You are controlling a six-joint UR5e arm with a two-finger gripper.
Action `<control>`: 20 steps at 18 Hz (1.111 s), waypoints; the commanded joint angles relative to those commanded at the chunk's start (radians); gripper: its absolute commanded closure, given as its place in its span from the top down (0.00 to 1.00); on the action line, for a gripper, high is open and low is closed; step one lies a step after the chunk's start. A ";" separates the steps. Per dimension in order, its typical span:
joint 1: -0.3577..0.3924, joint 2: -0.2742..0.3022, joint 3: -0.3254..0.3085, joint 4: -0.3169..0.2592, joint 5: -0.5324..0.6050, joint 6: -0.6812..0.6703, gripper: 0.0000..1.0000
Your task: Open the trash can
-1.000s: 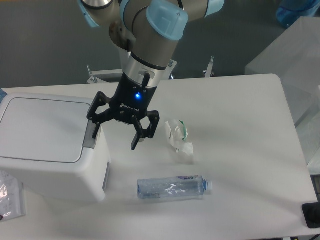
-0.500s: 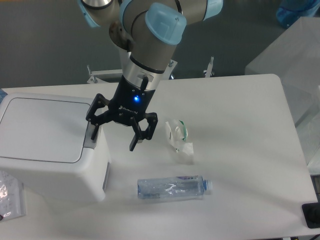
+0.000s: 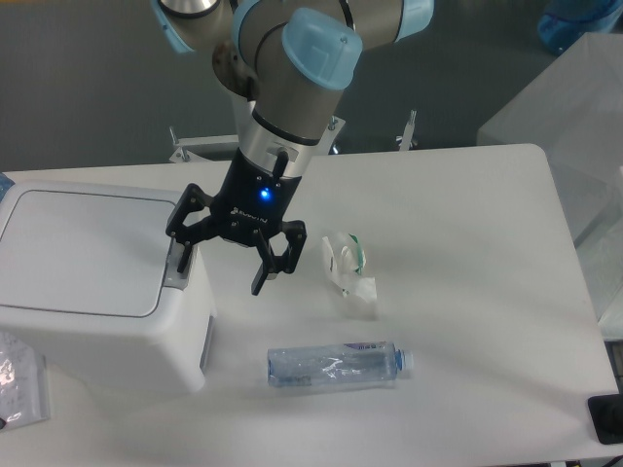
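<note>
The trash can is a big white boxy bin at the left of the table, with its flat lid shut. Its grey push-button sits at the lid's right edge. My gripper is open, fingers pointing down, just right of the bin's top right corner. The left fingertip hangs over the push-button; whether it touches is unclear. The right fingertip hangs beside the bin above the table.
A clear plastic bottle lies on its side in front of the gripper. Crumpled white packaging lies to the gripper's right. A clear bag lies at the front left. A dark object sits at the right edge.
The gripper has shifted slightly left and down, bringing its left finger closer over the push-button. The lid stays shut.
</note>
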 joint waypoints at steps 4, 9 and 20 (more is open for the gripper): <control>0.000 0.000 -0.002 0.000 0.000 0.000 1.00; 0.002 0.002 0.002 0.002 0.002 0.000 1.00; 0.028 -0.014 0.123 0.014 0.015 0.038 1.00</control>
